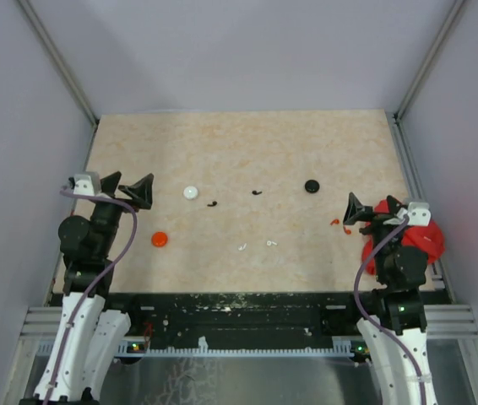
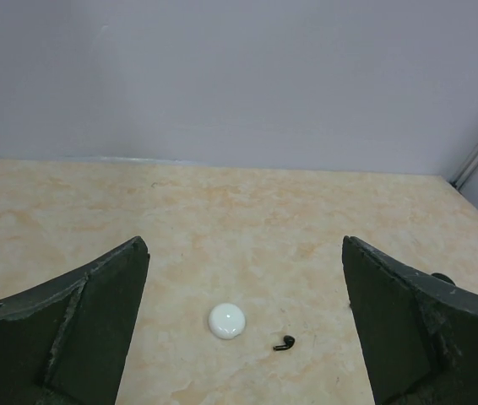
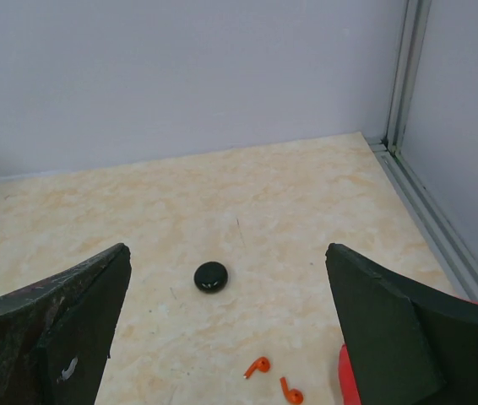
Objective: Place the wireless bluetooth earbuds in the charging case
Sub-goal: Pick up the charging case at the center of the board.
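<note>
Three round charging cases sit on the bench (image 1: pixel 247 143): a white case (image 1: pixel 191 192) left of centre, a black case (image 1: pixel 311 186) towards the right, and an orange case (image 1: pixel 160 240) nearer the left arm. Six earbuds lie loose on the bench, none in a case. The two black earbuds (image 1: pixel 212 203) lie between the white and black cases, one just right of the white case and the other (image 1: pixel 258 192) further along. The two white earbuds (image 1: pixel 241 247) lie side by side nearer the front edge, and the two orange earbuds (image 1: pixel 334 222) are just beside the right tool (image 1: pixel 374 208). One red lump (image 1: pixel 420 240) rests at the right edge under the right arm. The left tool (image 1: pixel 127 187) hangs over the left edge, and both tools stand wide open with nothing between their fingers. The top view shows the orange pair only as two small specks. The right wrist view shows them as two curved pieces (image 3: pixel 257 367) and (image 3: pixel 290 391), with the black case (image 3: pixel 211 276) beyond them. The left wrist view takes in the white case (image 2: pixel 226 321) and the nearer black earbud (image 2: pixel 284 342), apart from each other. Only the top view shows the orange case and the white pair.
</note>
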Tool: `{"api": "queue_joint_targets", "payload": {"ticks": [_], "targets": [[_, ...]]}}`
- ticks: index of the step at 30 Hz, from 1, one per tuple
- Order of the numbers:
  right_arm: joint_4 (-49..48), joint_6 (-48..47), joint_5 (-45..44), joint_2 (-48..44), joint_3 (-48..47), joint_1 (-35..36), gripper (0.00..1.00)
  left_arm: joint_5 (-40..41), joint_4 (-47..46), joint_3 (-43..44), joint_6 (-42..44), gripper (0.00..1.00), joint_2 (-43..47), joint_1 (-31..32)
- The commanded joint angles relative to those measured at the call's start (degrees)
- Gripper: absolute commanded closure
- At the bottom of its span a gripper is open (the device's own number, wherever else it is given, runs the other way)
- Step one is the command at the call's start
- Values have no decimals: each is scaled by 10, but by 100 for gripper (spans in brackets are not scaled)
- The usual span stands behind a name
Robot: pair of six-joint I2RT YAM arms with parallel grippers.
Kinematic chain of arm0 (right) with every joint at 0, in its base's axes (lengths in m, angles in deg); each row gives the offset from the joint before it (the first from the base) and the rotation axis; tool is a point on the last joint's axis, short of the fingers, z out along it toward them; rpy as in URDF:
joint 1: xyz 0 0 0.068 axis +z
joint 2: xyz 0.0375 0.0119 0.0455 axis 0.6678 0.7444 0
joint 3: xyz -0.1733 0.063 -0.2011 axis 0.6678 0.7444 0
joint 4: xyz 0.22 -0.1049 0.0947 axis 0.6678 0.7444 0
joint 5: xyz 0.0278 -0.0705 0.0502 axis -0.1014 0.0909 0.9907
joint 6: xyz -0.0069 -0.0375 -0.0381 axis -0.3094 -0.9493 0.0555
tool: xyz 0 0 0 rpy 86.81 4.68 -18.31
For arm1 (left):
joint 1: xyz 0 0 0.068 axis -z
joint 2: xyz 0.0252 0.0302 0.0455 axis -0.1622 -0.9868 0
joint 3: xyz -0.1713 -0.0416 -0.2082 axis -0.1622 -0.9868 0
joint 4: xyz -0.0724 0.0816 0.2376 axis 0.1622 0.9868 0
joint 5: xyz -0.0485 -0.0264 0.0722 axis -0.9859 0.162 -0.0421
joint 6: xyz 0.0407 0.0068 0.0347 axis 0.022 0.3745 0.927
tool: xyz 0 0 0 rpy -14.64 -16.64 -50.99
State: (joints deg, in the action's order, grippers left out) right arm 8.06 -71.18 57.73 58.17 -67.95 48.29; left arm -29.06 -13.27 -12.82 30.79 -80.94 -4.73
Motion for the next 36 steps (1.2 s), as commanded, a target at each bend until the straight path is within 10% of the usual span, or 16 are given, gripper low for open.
{"api": "queue_joint_targets", "payload": {"ticks": [1, 20, 36], "targets": [[-51, -7, 17, -12, -1, 8, 2, 2, -30, -14, -17, 0, 1, -6], [-48, -8, 22, -19, -1, 84, 2, 15, 275, 67, -92, 0, -146, -7], [-48, -22, 19, -37, 11, 102, 1, -21, 305, 54, -129, 0, -348, -7]]}}
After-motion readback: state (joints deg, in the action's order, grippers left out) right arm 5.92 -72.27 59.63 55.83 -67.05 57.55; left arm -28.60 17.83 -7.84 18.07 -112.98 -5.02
